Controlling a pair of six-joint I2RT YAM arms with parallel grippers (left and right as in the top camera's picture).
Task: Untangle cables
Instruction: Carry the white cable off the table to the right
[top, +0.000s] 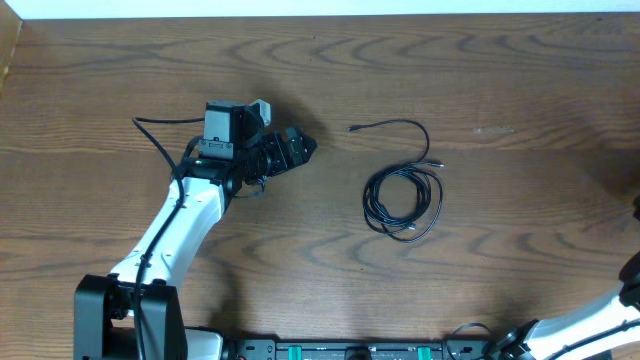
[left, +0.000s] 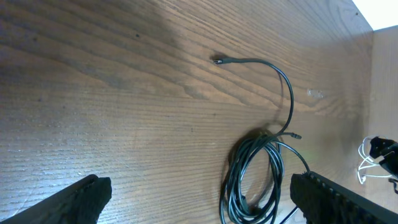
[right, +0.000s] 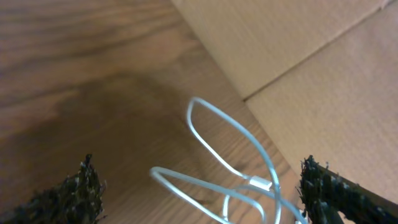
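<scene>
Two arms at a wooden table (top: 480, 60). Left arm (top: 175, 225) stretched from the near-left corner up and to the right, wrist turned, left gripper (top: 303, 146) aimed rightward along the tabletop toward the black bundle (top: 403, 196), well short of it and touching nothing. Jaws spread wide and empty, seen from the left wrist as two dark fingers (left: 81, 199) at the bottom corners with wood and the black coil between. Right arm (top: 590, 322) barely in the overhead view: only a white link at the near-right corner, its far end past the edge. Right gripper (right: 198, 165) likewise spread wide, gripping nothing, close to a cardboard wall (right: 311, 56) at the table's right side. One white cord (right: 264, 183), looped, low between those open fingers, not pinched; hard to tell whether resting on the wood. One black bundle, coiled in several turns right of centre, flat on the table; number of separate cords inside impossible to count. One free end arcing up and left out of the coil to a small plug (top: 352, 129); a second plug (top: 437, 161) just above the coil's upper right. Black bundle and white cord well apart.
</scene>
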